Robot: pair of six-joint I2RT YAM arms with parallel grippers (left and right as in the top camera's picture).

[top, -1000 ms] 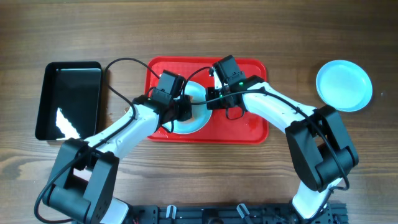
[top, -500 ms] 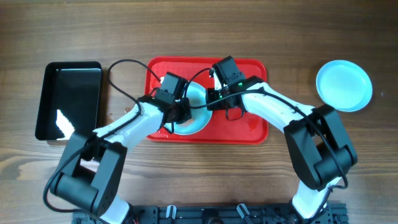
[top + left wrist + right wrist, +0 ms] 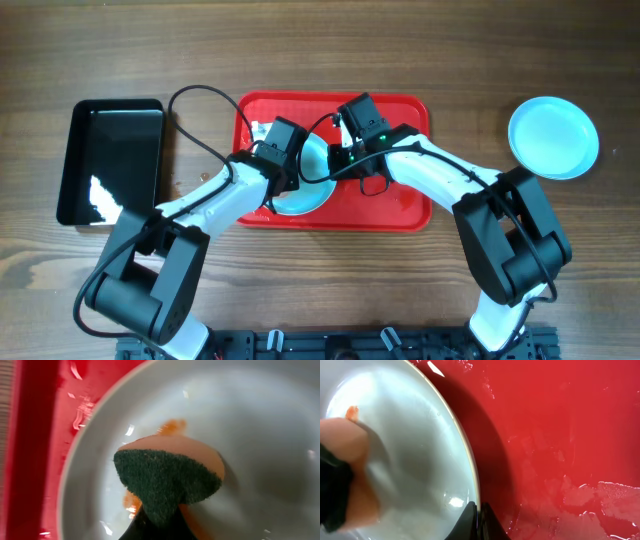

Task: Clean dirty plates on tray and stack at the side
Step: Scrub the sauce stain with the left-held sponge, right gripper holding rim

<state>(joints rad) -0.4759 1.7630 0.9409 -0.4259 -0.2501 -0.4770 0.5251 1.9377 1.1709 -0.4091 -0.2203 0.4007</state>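
Far left, black tray [image 3: 110, 160] exactly as a second ago. Mid-table on the red tray [image 3: 400, 205], left gripper [image 3: 292, 168] shifted slightly leftward since then, clamped on a green-faced sponge [image 3: 167, 480] pressed into the plate [image 3: 308, 198] by an orange smear [image 3: 173, 426]; beside it, right gripper [image 3: 478, 519] still pinched narrow on that plate's rim. Far right, another plate [image 3: 553, 138] on bare wood, unmoved.

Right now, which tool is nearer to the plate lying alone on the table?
Right. The right tool is over the red tray, left of the lone plate; the left tool is farther left.
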